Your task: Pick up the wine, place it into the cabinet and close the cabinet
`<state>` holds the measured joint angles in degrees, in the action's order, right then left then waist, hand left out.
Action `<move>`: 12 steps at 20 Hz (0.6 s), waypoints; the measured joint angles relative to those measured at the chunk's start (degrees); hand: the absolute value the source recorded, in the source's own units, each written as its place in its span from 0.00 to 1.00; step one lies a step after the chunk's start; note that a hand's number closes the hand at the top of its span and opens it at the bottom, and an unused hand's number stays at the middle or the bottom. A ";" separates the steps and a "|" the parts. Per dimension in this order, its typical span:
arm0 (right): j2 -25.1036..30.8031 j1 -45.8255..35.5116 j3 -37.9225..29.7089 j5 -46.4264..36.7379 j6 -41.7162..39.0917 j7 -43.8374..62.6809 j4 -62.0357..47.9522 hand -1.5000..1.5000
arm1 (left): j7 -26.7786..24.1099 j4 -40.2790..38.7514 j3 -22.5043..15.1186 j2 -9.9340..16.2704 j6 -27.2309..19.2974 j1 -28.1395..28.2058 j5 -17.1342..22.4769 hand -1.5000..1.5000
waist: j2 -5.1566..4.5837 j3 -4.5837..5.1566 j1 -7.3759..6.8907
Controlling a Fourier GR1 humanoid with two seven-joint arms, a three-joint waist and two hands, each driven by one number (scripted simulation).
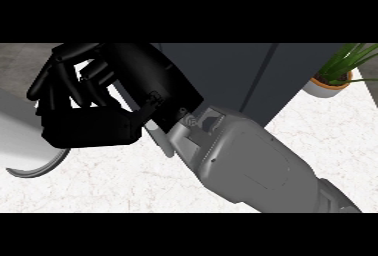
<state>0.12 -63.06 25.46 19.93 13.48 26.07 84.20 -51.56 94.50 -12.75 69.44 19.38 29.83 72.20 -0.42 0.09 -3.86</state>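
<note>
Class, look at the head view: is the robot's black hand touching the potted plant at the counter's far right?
Apart. The head view shows the hand at the left and the potted plant at the far right, with the dark cabinet between them.

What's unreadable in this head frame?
- Wine: not visible; the hand and forearm fill the view.
- Cabinet: cut off at the top edge, partly behind the arm; open or closed unclear.
- Other hand: out of view.
- Curved grey piece: partly under the hand.

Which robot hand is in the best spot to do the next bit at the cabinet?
Right. Only the right hand shows, and it is right beside the dark cabinet. The left hand is out of view.
</note>
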 measured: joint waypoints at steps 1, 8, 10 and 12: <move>0.16 -0.36 -0.43 2.21 -2.89 0.66 -1.23 1.00 | 0.24 0.07 0.33 -0.06 0.22 0.14 -0.02 0.00 | -0.05 0.00 -0.11; 0.19 -2.75 1.08 14.68 -23.19 5.87 -10.66 1.00 | 2.47 -0.96 2.62 -0.44 1.84 0.39 0.26 0.00 | -0.26 0.07 -0.23; 0.07 -3.68 1.18 16.88 -27.39 6.42 -14.41 1.00 | 3.01 -1.44 3.32 -0.88 2.50 0.65 0.13 0.00 | -0.17 0.08 0.00; 0.00 -3.99 0.98 18.40 -31.08 6.20 -18.03 1.00 | 3.69 -1.61 4.25 -1.25 3.01 1.12 0.33 0.00 | -0.07 0.06 0.34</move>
<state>0.11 -67.05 26.44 38.33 -17.60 32.27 66.17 -47.87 92.89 -8.50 68.20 22.39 30.95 72.53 -0.49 0.15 -3.52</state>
